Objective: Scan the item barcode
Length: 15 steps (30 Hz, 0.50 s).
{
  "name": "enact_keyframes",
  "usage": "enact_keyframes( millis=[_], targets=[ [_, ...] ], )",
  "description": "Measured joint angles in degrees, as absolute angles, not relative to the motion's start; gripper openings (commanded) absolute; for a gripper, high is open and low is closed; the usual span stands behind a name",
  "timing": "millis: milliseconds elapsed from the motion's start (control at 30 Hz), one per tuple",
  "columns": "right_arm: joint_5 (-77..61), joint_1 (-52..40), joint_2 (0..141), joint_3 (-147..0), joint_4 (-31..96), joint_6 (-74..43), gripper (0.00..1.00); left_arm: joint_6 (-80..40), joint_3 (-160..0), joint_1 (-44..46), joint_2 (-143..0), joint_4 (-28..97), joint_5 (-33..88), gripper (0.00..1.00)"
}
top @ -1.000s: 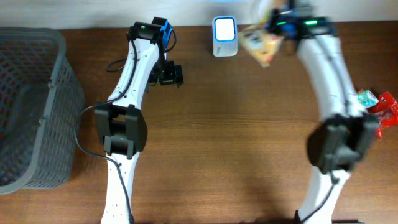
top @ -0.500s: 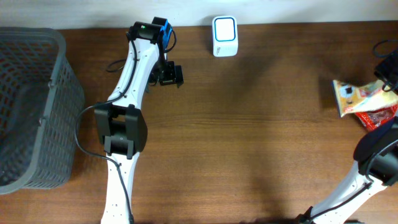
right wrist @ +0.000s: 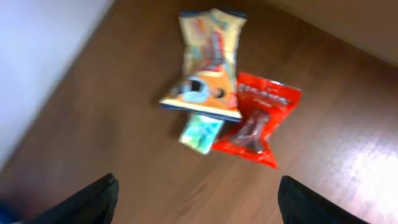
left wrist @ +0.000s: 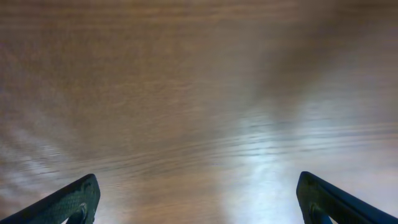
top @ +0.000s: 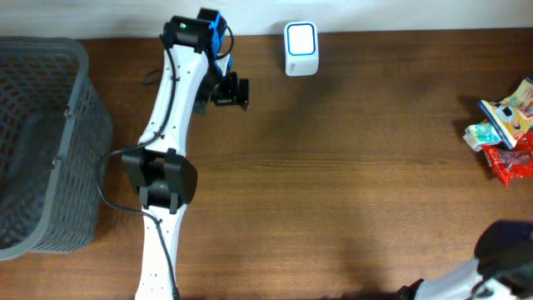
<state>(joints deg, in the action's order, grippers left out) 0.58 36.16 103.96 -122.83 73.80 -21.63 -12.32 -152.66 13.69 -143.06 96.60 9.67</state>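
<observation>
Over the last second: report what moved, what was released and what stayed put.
The right gripper carried the yellow snack packet from beside the scanner across to the table's right edge, opened and let it go. It now lies overlapping the green packet, beside the red packet. The left gripper shifted slightly, open throughout. Scanner and basket unchanged.

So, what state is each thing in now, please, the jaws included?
yellow packet: lying flat, overlapping green packet.
red packet: flat, beside yellow packet.
scanner: face up, uncovered.
basket: upright, nothing visible inside.
left gripper: jaws open, holding nothing.
right gripper: jaws open above the packets, holding nothing.
</observation>
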Motion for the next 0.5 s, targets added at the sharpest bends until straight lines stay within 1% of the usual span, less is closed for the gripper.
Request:
enact_keyframes(
  millis=[200, 267, 400, 500],
  targets=[
    [-1.23, 32.10, 90.83, -122.83, 83.22, -21.34, 0.81, -11.53, -152.81, 14.66, -133.67, 96.66, 11.09, 0.99],
    [-1.52, 28.82, 87.74, -122.83, 84.55, -19.90, 0.80, -11.53, -152.53, 15.57, -130.15, 96.60, 11.09, 0.99],
    [-1.54, 22.20, 82.48, -121.01, 85.08, -17.12, 0.79, -11.66, -144.03, 18.39, -119.28, 96.40, 8.03, 0.99],
    [-1.58, 17.26, 74.70, -113.56, 81.41, -16.16, 0.80, -13.52, -132.86, 19.94, -108.66, 96.36, 4.32, 0.99]
  ],
)
